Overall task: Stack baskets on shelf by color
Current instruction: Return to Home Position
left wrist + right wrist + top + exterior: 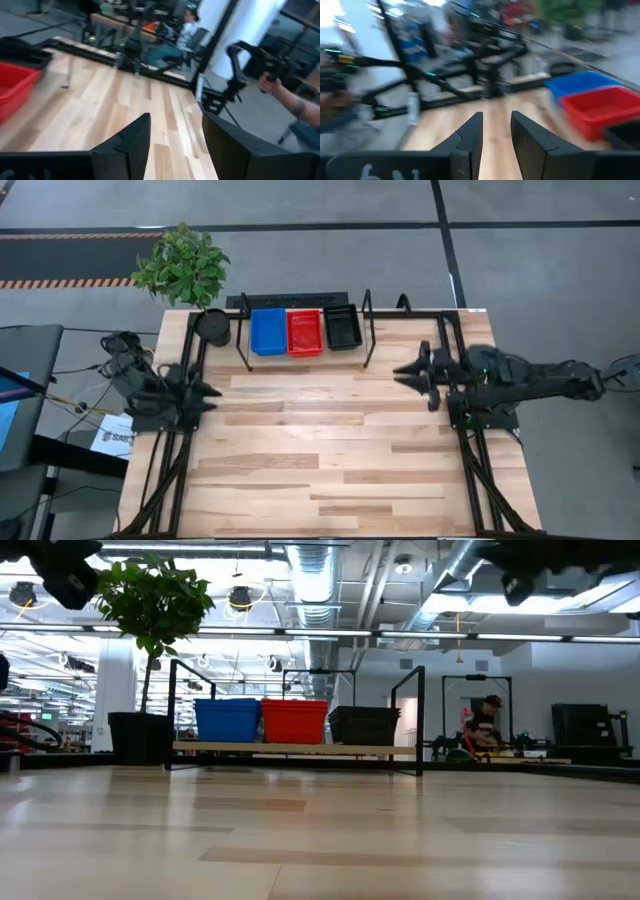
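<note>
On the shelf (300,352) at the table's far middle, three baskets stand side by side on the light board (290,748): blue (268,331), red (305,331) and black (343,328). My left gripper (205,392) hangs over the table's left side, pointing roughly level toward the right. It is open (175,120) with nothing between its fingers. My right gripper (405,372) hangs over the right side, pointing level toward the left. It is also open (496,117) and empty. Both grippers are well clear of the baskets.
A round black pot (212,327) with a leafy plant (183,265) stands at the shelf's left end. Black tube frames (468,430) run along the table's left and right sides. A person (487,725) sits in the room beyond. Bare wood lies between the arms.
</note>
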